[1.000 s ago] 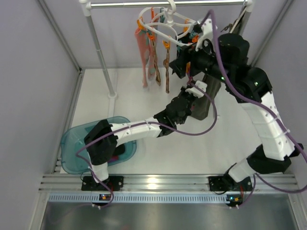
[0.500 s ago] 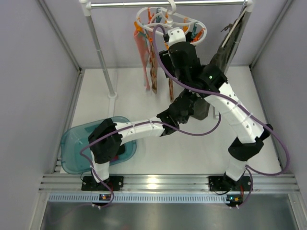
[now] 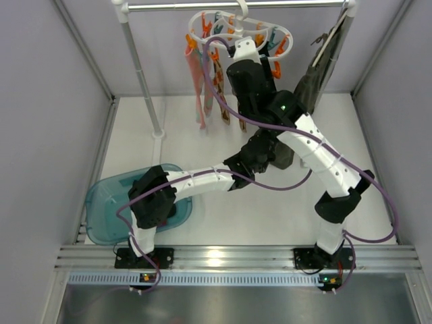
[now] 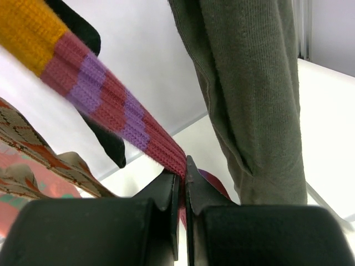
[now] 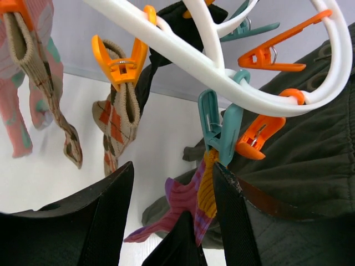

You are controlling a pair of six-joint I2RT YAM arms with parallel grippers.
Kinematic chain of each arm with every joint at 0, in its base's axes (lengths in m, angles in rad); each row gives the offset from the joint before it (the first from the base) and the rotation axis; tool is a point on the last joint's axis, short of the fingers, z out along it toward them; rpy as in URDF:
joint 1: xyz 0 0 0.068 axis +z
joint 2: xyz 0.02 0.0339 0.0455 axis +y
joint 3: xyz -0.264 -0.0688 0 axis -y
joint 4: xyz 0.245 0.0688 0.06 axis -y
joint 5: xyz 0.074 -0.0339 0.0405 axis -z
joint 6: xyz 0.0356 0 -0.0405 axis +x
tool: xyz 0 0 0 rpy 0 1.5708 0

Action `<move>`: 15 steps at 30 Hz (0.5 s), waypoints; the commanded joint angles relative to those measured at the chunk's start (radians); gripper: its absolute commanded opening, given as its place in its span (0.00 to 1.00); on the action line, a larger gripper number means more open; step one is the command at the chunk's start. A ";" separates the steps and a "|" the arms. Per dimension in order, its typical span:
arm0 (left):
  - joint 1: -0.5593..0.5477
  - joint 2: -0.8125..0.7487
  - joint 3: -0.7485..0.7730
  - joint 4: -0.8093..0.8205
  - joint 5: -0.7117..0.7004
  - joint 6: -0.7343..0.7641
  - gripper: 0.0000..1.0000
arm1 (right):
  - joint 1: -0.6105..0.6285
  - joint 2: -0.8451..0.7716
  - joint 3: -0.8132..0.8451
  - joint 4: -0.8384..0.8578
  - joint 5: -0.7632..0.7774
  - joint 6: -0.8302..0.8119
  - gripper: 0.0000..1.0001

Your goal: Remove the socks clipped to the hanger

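Note:
The white oval hanger with orange and teal clips hangs from the rail; it also shows in the right wrist view. A maroon, purple and yellow striped sock hangs from a teal clip. My left gripper is shut on this sock's lower part, which is pulled taut. My right gripper is open just below the teal clip, with the sock's top between its fingers. An argyle sock hangs from an orange clip, and a pink patterned sock hangs further left. A black sock hangs behind.
A long olive garment hangs on a slim hanger right of the looped hanger, close to the left gripper. A teal bin with dark socks in it sits at the near left. The rack's white upright pole stands at the left.
My right arm has turned its gripper and lowered it under the hanger. The hanger and socks have shifted slightly left. My left gripper has stayed shut on the striped sock.

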 commanded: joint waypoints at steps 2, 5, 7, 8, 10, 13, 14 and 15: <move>0.010 0.021 0.030 0.012 0.039 -0.027 0.00 | 0.018 -0.073 -0.002 0.078 0.015 -0.012 0.56; 0.009 0.018 0.035 0.012 0.040 -0.034 0.00 | 0.020 -0.073 0.012 0.059 0.010 -0.007 0.56; 0.010 0.012 0.030 0.012 0.049 -0.042 0.00 | 0.021 -0.079 -0.010 0.091 0.015 -0.024 0.56; 0.010 0.008 0.029 0.012 0.054 -0.046 0.00 | 0.015 -0.076 -0.013 0.096 0.025 -0.035 0.56; 0.010 -0.002 0.021 0.011 0.068 -0.057 0.00 | 0.005 -0.053 -0.001 0.098 0.022 -0.049 0.56; 0.010 -0.016 0.008 0.012 0.085 -0.076 0.00 | -0.032 -0.025 0.007 0.111 0.015 -0.056 0.55; 0.009 -0.021 0.006 0.012 0.089 -0.079 0.00 | -0.045 -0.019 0.004 0.133 0.024 -0.064 0.55; 0.009 -0.028 0.003 0.012 0.092 -0.082 0.00 | -0.049 -0.005 0.004 0.147 0.038 -0.087 0.54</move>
